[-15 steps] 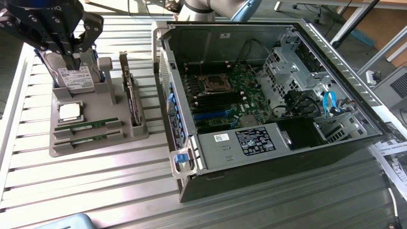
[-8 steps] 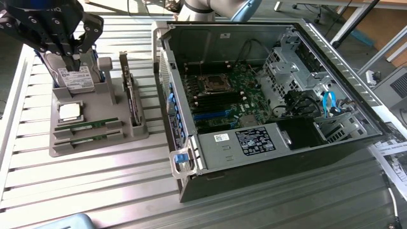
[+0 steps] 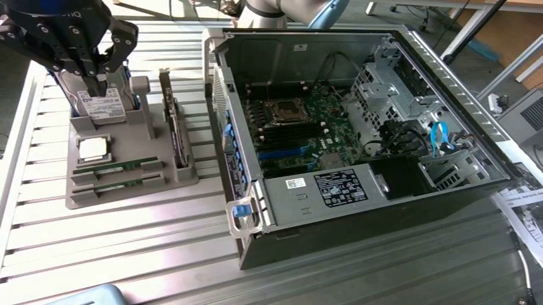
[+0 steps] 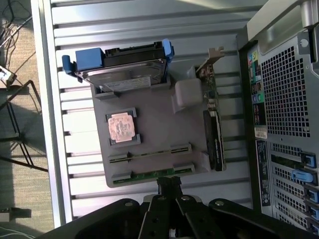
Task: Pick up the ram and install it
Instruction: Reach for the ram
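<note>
One ram (image 4: 149, 175) lies below the pincer (image 4: 169, 183); untouched.

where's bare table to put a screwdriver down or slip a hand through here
Widest bare patch: slatted table on the near side of the grey holder, across to the near corner of the computer case. The strip between expansion card and case is narrow. The holder itself is crowded, gripper above its ram sticks.
</note>
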